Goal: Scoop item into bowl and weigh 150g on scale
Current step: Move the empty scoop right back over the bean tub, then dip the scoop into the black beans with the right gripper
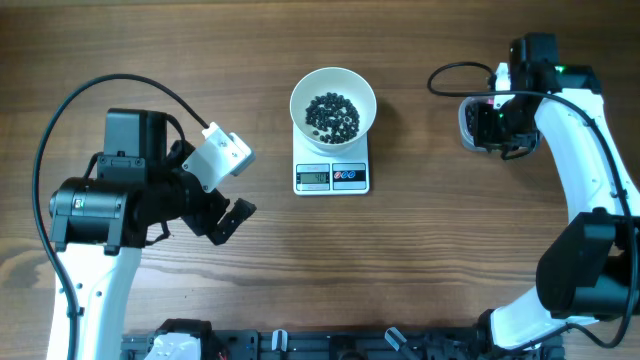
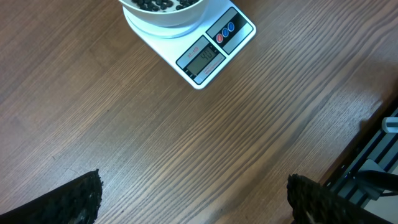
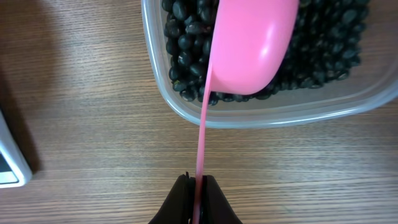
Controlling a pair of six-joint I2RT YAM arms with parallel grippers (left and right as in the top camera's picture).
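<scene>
Right gripper clamped on the handle of a pink plastic spoon, scoop over glossy black beans in the clear plastic tub. Round white bowl, on white digital scale, lies leftward; left gripper agape.

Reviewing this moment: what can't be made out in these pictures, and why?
- Pink spoon: the right wrist view shows only its rounded back, so whether it carries black beans is hidden.
- Clear tub: cut off by the right wrist view's edges and mostly covered overhead by the right gripper.
- Bowl: cut off by the left wrist view's top edge.
</scene>
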